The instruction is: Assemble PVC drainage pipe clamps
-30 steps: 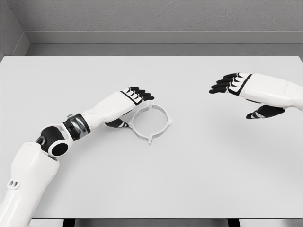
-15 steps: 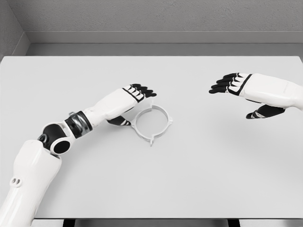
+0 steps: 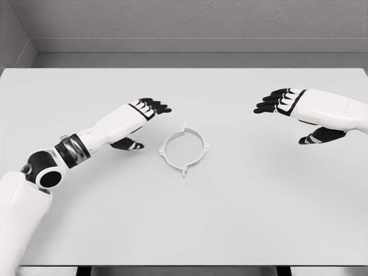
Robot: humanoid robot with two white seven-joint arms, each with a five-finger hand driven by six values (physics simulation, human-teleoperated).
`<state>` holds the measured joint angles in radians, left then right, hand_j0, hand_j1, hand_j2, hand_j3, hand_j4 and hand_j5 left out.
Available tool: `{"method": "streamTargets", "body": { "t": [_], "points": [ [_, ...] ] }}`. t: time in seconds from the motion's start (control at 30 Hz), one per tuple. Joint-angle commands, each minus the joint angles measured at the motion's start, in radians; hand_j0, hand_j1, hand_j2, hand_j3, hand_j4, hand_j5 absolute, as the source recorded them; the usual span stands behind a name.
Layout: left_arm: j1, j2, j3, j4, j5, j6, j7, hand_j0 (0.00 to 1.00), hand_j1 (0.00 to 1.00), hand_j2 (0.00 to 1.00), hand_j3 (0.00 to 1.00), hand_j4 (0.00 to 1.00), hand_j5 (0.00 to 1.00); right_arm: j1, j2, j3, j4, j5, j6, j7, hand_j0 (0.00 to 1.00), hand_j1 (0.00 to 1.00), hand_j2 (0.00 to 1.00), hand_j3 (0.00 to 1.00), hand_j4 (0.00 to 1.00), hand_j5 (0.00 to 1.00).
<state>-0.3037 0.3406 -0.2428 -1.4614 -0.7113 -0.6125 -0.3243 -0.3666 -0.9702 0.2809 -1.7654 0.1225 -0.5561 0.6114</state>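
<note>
A pale grey ring-shaped pipe clamp [image 3: 184,149] lies flat on the white table [image 3: 184,218] near the middle, with small tabs sticking out at its far and near sides. My left hand [image 3: 141,123] hovers just left of the clamp, apart from it, fingers spread and holding nothing. My right hand [image 3: 290,115] floats over the table's right side, well away from the clamp, fingers relaxed and empty.
Grey walls [image 3: 184,23] rise behind the table's far edge. The table's near edge runs along the bottom of the view.
My left hand has pulled back to the left and up, away from the clamp's rim. The clamp stays flat in place. The right hand has not moved.
</note>
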Motion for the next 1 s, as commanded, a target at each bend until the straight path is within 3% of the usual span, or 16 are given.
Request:
{"method": "streamTargets", "body": {
  "t": [0.0,0.2,0.6,0.97],
  "points": [
    [0.000,0.014,0.000,-0.014,0.029,0.002,0.001,1.00,1.00,1.00,1.00,1.00,1.00,0.000,-0.001,0.000,0.000,-0.006,0.002,0.000,1.00,1.00,1.00,1.00,1.00,1.00],
    [0.075,0.017,-0.012,-0.083,0.015,0.002,-0.001,1.00,1.00,1.00,1.00,1.00,1.00,0.000,-0.001,0.000,0.000,-0.006,0.002,0.000,1.00,1.00,1.00,1.00,1.00,1.00],
    [0.069,-0.020,-0.101,-0.122,-0.017,0.002,-0.001,1.00,1.00,1.00,1.00,1.00,1.00,-0.002,0.005,0.000,0.000,-0.004,0.002,0.000,1.00,1.00,1.00,1.00,1.00,1.00],
    [0.063,-0.054,-0.130,-0.117,-0.025,0.002,-0.001,1.00,1.00,1.00,1.00,1.00,1.00,-0.011,0.008,0.001,0.000,-0.004,0.002,0.000,1.00,1.00,1.00,1.00,1.00,1.00]
  ]
}}
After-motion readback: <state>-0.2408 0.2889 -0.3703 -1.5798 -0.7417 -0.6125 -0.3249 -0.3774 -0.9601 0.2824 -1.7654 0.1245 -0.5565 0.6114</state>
